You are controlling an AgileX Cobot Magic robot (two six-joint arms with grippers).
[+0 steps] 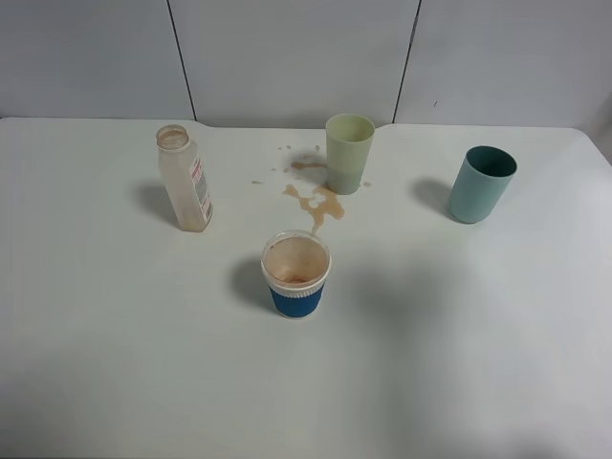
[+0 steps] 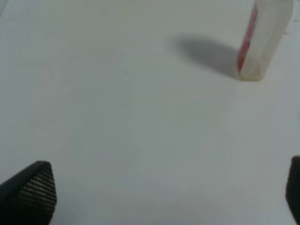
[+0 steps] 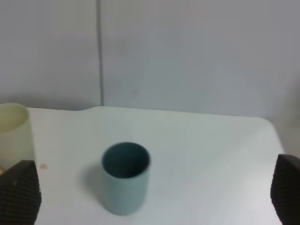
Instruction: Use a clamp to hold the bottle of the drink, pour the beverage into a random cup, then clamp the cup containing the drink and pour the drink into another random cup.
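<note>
White tabletop [image 1: 115,363] under grey wall panels carries everything upright. Taking the blue-banded cup [image 1: 296,274] as landmark: the bottle [image 1: 185,179] stands behind it toward the left, the yellow-green tumbler [image 1: 348,153] behind it, with spilled brown beverage [image 1: 317,203] between them, and the teal cup [image 1: 481,184] well off to the right. Left claw [image 2: 164,194] and right claw [image 3: 154,192] both gape wide, holding nothing.

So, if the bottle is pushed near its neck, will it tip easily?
Probably yes. The bottle stands tall on a narrow base and looks nearly empty, so likely light. Its clear plastic wall may flex slightly under grip.
</note>
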